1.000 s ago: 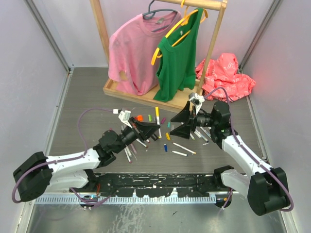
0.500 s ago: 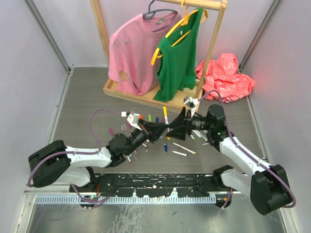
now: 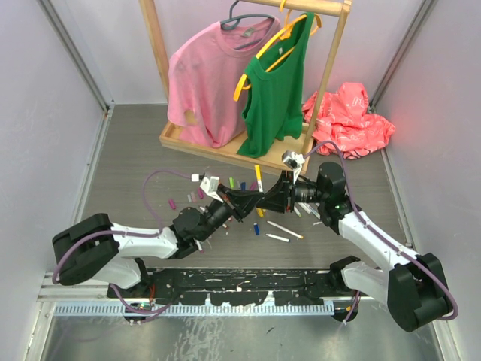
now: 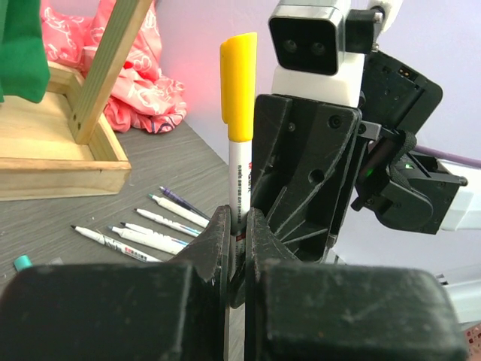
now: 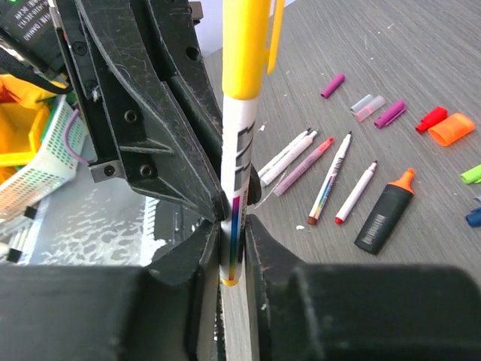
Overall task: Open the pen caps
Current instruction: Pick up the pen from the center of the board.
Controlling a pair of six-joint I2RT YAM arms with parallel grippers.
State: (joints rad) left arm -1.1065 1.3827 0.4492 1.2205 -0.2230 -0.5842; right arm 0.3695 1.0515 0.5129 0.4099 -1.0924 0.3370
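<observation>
Above the grey worktop (image 3: 135, 150), the left gripper (image 4: 237, 223) and right gripper (image 5: 233, 226) both clamp their fingers on one upright white marker barrel (image 4: 239, 192). This leaves its yellow plastic cap (image 4: 239, 86) exposed on top, probably for pulling.

Marker (image 4: 239, 192) upright between left claw (image 4: 238, 229) and right claw (image 5: 233, 229), caps (image 5: 391, 114) on table (image 5: 421, 45).

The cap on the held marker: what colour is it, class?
Yellow cap on the marker, clearest in the left wrist view.
</observation>
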